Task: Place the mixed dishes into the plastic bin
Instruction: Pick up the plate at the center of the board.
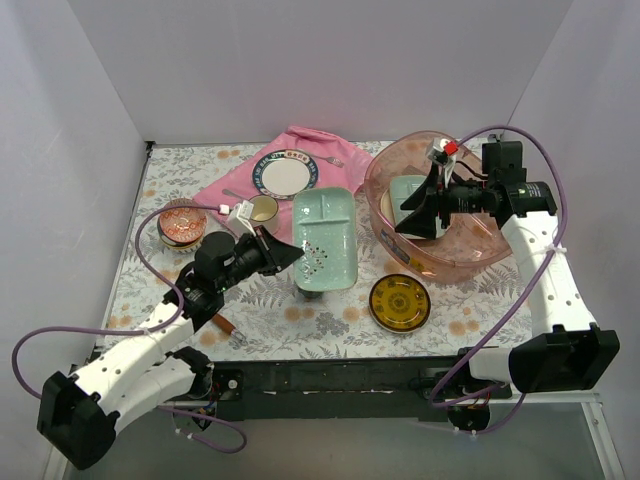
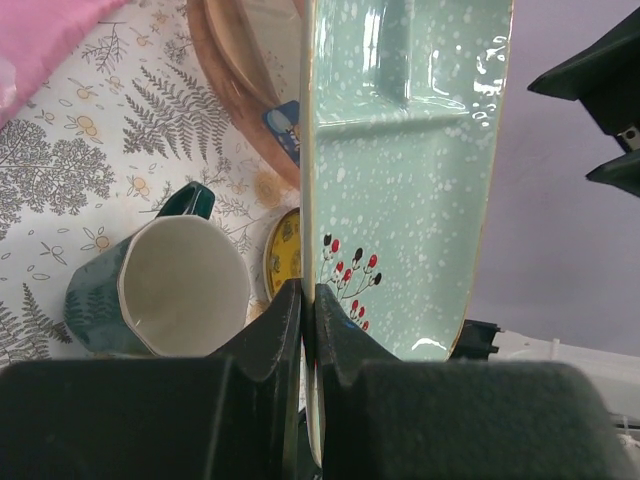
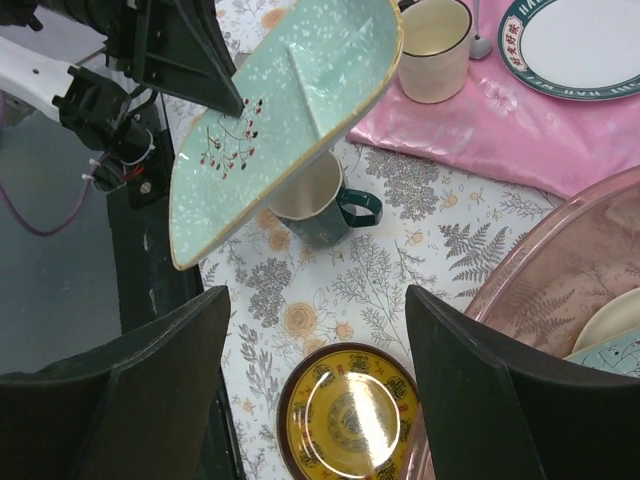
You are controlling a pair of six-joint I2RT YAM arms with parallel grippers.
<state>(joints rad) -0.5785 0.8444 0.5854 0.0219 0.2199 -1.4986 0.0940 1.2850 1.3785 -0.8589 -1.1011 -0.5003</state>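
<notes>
Two hands: left hand point(image 2: 308, 300) pinches tray point(image 2: 410, 200), half-hiding mug point(image 2: 170, 285); right hand point(image 1: 412, 216) spread above bin point(image 1: 480, 262).

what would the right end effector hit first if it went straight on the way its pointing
Depth is unclear ahead of the open right end effector, so what would come first can't be told.

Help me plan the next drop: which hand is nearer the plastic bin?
Right. The right hand hovers open over the plastic bin rim; the left hand, gripping the green tray, sits apart.
</notes>
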